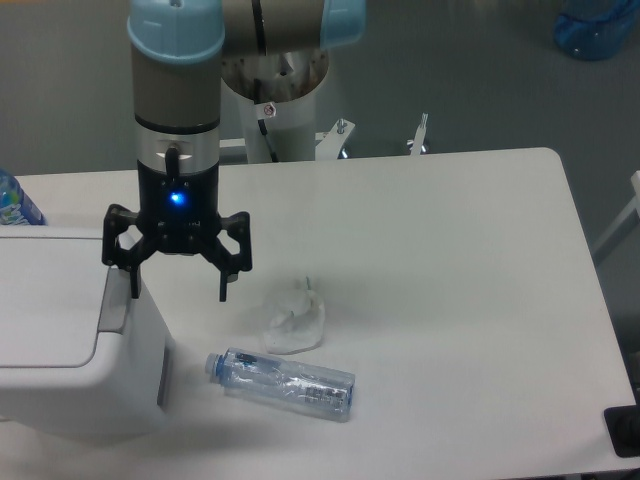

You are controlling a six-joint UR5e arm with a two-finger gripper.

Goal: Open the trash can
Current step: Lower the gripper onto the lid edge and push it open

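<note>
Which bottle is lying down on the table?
The clear bottle in front of the crumpled tissue lies on its side. The blue-labelled bottle behind the trash can stands upright.

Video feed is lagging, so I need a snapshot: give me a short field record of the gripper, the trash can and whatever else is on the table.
gripper: open, fingers spread, holding nothing, one finger over the bin's right edge
trash can: left side of table, lid flat and shut
grey push tab: at lid's right edge, below the gripper's finger; contact cannot be told
bottle: clear plastic, lying on its side right of the bin
crumpled tissue: just behind the bottle
table: white
</note>
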